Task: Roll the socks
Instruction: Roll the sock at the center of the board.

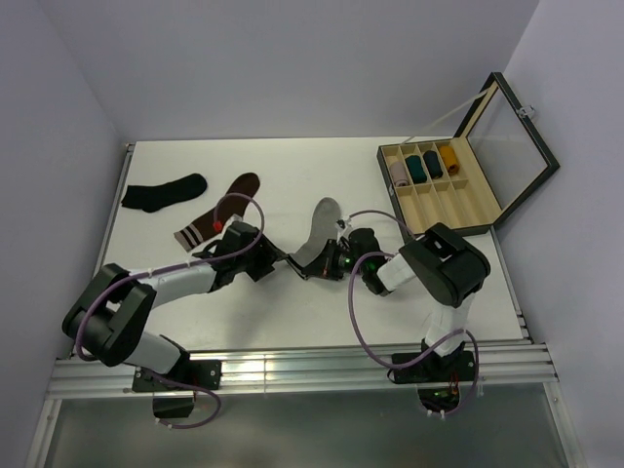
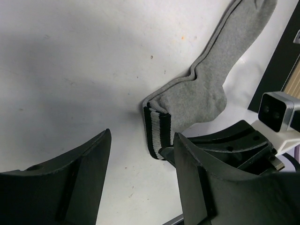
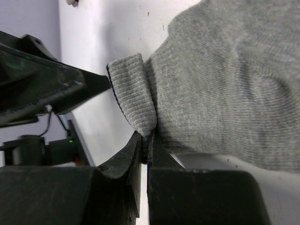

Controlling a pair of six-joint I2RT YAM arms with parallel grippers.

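A light grey sock lies in the middle of the table, toe pointing away, with its dark-striped cuff folded over at the near end. My right gripper is shut on that folded cuff edge, pinching a fold of grey knit. My left gripper stands open at the cuff, which lies between its fingers and just below them. From above, the left gripper and the right gripper meet tip to tip at the sock's near end.
A black sock and a dark brown sock with a pale striped cuff lie at the back left. An open wooden box with several rolled socks in its compartments stands at the back right, lid raised.
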